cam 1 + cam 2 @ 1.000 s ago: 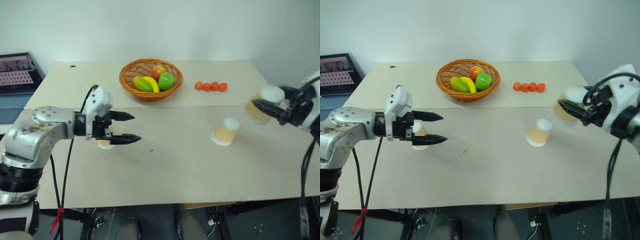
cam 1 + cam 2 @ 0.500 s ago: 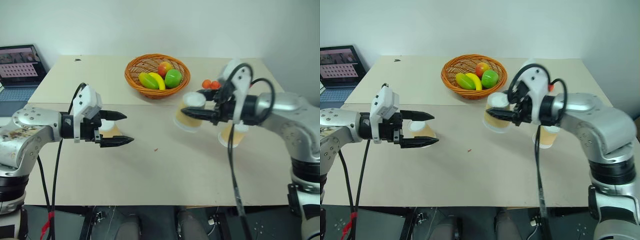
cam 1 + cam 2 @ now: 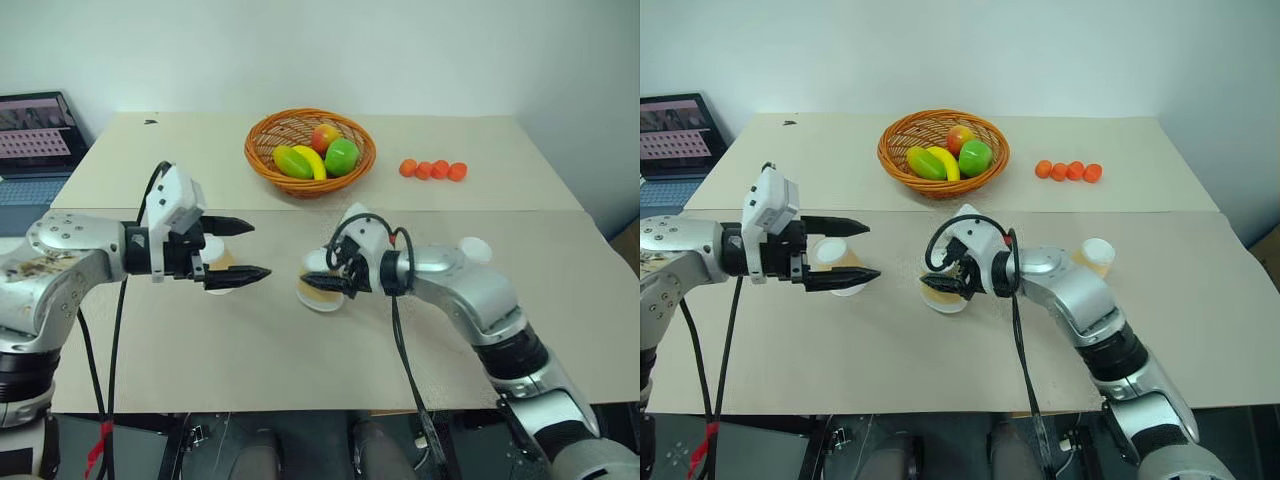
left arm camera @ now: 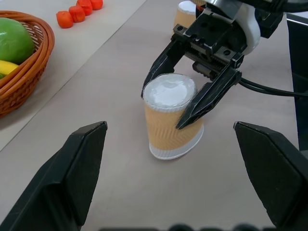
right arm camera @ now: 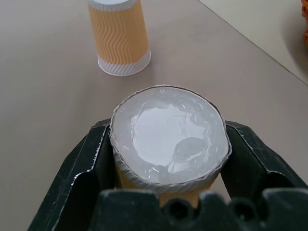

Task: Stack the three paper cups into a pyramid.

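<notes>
The tan, wavy-ribbed paper cup is upside down, white base on top and wide rim on the beige tabletop, its long axis leaning slightly. My right claw is clenched on its sides. A second identical cup stands inverted near my left claw (fingers spread, nothing between them). The third cup stands beyond my right forearm.
</notes>
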You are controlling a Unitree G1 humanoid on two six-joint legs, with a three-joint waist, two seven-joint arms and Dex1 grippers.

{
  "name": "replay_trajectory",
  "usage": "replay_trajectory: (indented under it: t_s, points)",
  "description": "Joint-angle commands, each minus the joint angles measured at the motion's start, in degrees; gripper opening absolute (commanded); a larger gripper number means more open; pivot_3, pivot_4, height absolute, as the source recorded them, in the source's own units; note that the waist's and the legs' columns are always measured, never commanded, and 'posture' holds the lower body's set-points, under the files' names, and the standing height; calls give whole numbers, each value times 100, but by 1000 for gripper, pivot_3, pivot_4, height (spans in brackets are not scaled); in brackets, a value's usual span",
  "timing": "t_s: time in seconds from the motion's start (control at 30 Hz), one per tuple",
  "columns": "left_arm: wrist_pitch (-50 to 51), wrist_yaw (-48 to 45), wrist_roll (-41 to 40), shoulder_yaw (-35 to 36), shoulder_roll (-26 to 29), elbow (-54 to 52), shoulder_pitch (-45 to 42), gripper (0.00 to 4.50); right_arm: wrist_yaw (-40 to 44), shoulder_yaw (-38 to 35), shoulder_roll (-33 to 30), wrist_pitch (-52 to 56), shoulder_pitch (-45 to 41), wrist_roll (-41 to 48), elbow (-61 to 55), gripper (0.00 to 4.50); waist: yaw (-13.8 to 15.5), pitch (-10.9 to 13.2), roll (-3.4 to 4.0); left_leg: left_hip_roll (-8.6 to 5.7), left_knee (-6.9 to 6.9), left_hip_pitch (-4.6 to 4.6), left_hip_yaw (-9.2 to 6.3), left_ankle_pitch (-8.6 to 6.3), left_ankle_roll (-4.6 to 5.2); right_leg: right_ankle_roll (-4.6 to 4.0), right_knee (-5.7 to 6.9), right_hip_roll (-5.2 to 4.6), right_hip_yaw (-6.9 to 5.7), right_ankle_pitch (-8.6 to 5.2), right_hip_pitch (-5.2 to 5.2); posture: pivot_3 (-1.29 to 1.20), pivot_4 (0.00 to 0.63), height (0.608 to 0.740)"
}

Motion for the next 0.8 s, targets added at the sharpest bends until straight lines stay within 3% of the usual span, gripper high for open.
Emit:
replay_trajectory:
  t_s: [0.03,0.23,0.27,0.4,0.67,0.8]
  points:
    - [2,103,-137,159,-48,-200,-98,4500,114,28,172,-292,-203,-194,16,2748,-3,0,0,0,0,0,0,0,0,0,1,0,0,0,0,0,150,734]
    - [8,189,-190,168,-78,-292,-91,4500,174,94,459,-418,-193,-411,185,2748,-6,0,0,0,0,1,-1,0,0,-1,2,0,-1,1,0,0,150,734]
    - [8,199,-200,163,-79,-299,-100,4500,183,96,492,-435,-179,-441,190,3236,-6,0,0,0,0,1,-1,0,0,-1,3,0,-1,1,0,0,150,734]
    - [-1,257,-219,117,-104,-313,-113,4500,215,114,527,-555,-119,-616,192,4460,-4,0,0,0,1,2,-3,0,0,-2,5,0,-2,2,1,0,150,734]
    - [-48,200,-222,33,-140,-240,-208,4500,324,-191,352,-410,-64,-595,-53,4460,-5,0,0,-1,2,2,-4,0,-1,-2,6,0,-3,2,2,0,150,734]
    - [2,23,-306,34,-80,-214,-288,4500,310,-1203,159,420,3,149,-483,4460,11,0,0,-1,3,1,-5,0,0,-3,7,-1,-4,2,2,0,150,734]
